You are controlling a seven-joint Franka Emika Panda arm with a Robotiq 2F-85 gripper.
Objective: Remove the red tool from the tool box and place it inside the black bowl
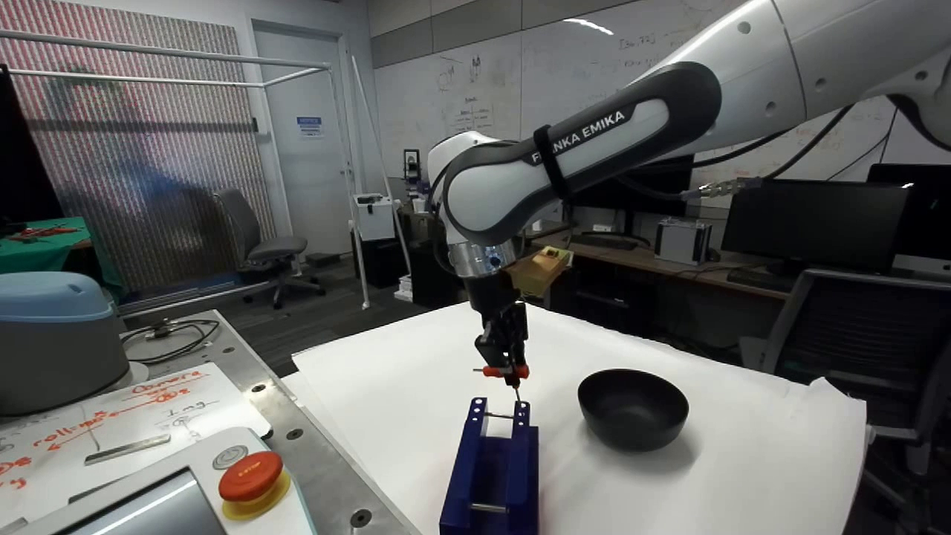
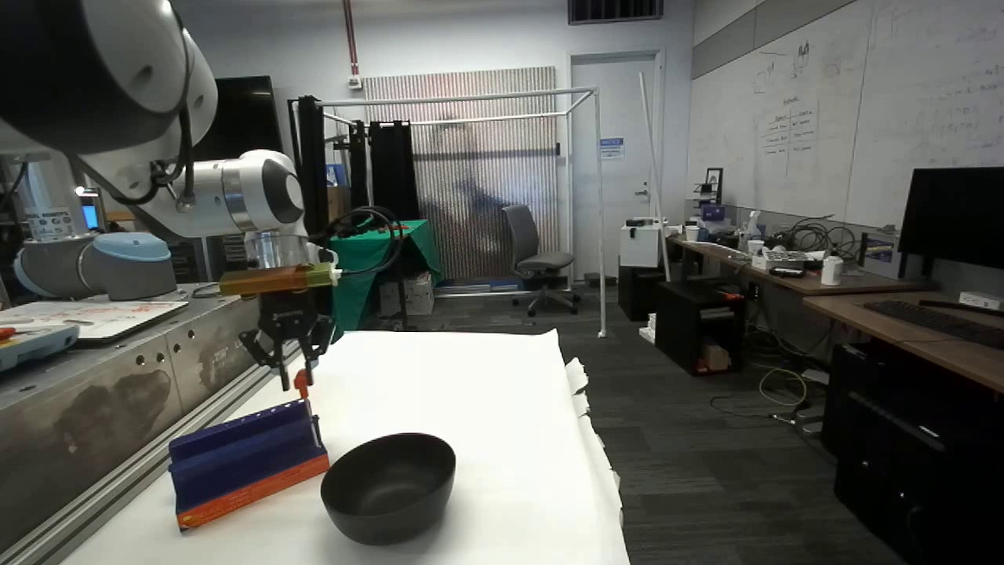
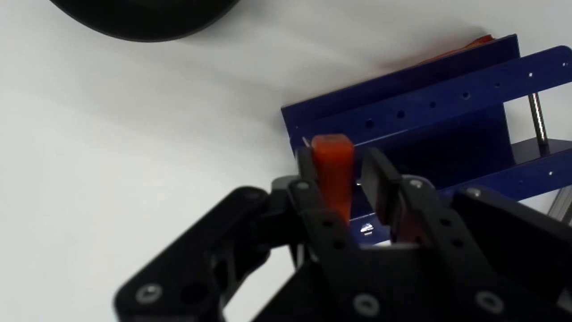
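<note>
The red tool stands at the end of the dark-blue tool box, its thin shaft reaching down to the box's rail. The box has an orange lower edge in an exterior view. My gripper is just above that end. In the wrist view the red handle is between my fingers, close against one finger, with a gap to the opposite one. The gripper is open. The black bowl sits upright beside the box and is partly cut off in the wrist view. The shaft's lower end is hidden.
The white-covered table carries the box and bowl. A metal bench edge runs along the box's side. A red stop button and a grey bin-like body with a blue top stand on that bench. An office chair is beyond the table.
</note>
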